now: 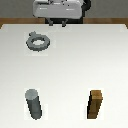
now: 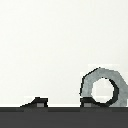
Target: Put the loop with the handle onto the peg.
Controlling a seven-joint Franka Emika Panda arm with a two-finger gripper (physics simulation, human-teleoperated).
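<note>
the loop with the handle (image 1: 38,42) lies flat toward the exterior view's left of the open, empty hand (image 1: 58,23), which hangs above the counter (image 1: 75,65).

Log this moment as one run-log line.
gripper: open, empty, above table's far edge | ring: flat on table, ungrasped | peg: upright, bare | wooden block: beside peg

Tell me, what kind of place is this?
Probably a simulated robot test bench, not a real room: a bare white table holds only a grey ring, an upright grey peg and a wooden block, under a gripper.
</note>
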